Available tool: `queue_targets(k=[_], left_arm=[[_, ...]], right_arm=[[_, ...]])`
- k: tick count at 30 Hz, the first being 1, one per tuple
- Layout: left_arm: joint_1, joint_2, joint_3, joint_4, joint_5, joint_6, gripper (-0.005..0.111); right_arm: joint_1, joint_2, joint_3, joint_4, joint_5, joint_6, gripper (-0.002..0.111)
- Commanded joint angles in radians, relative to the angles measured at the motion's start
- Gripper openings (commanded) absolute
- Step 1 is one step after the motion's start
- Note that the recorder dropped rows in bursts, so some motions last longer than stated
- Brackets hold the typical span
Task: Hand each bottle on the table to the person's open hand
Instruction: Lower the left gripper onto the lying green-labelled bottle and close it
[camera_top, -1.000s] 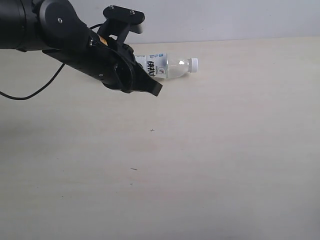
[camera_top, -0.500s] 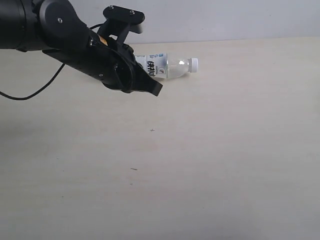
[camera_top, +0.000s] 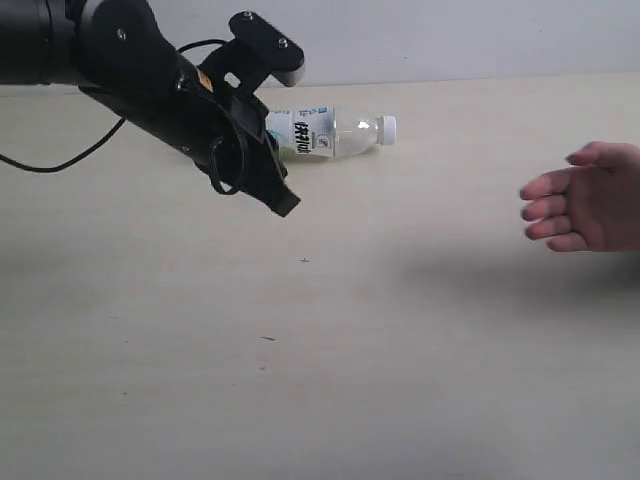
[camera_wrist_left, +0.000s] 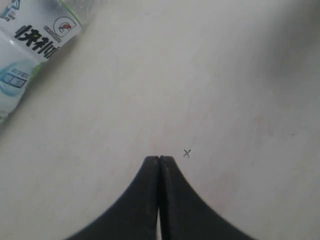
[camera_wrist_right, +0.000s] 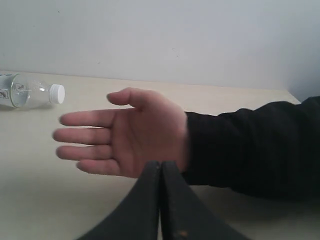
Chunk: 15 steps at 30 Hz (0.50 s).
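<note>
One clear bottle (camera_top: 335, 134) with a white cap and a white, green-edged label lies on its side at the back of the beige table (camera_top: 400, 330); it also shows as a bottle (camera_wrist_left: 35, 40) in the left wrist view and a bottle (camera_wrist_right: 30, 93) in the right wrist view. My left gripper (camera_top: 285, 203) hovers shut and empty just in front of it. The person's open hand (camera_top: 585, 197) reaches in from the right, thumb up and palm sideways; the hand (camera_wrist_right: 125, 132) has a black sleeve. My right gripper (camera_wrist_right: 160, 164) is shut and empty, close to that hand. No other bottles are in view.
A black cable (camera_top: 70, 165) trails from the left arm over the table's left side. A small x mark (camera_top: 305, 261) and a dark speck (camera_top: 267, 338) dot the tabletop. A pale wall (camera_top: 450, 35) runs behind the table's far edge.
The person's hand has come in from the right. My left gripper has swung down and slightly left, uncovering more of the bottle's label. The bottle has not moved.
</note>
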Motion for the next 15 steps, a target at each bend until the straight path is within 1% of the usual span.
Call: queue_targets(k=[1,3,5,10,13,15], left_arm=[[0.01,0.012,-0.161,0.061,0.158,-0.007,0.0],[0.014,0.044,-0.254,0.096,0.238,-0.007,0.0],[0.019,0.091,-0.368,0.14,0.352,-0.01,0.0],[0.023,0.244,-0.668,0.299,0.704,-0.088,0.0],[0.023,0.348,-0.809,0.342,0.708,-0.085,0.0],[0.023,0.394,-0.869,0.356,0.708,-0.085,0.0]], right_arm=[[-0.003,-0.005,0.005,-0.002,-0.008,-0.002,0.0],[-0.003,-0.005,0.005,-0.002,-0.008,-0.002,0.0],[-0.003,-0.005,0.005,-0.002,-0.008,-0.002,0.0],[-0.003,-0.005,0.005,-0.002,-0.008,-0.002,0.0],[-0.003,-0.005,0.005,-0.002,-0.008,-0.002,0.0],[-0.003,-0.005,0.005,-0.002,-0.008,-0.002,0.0]])
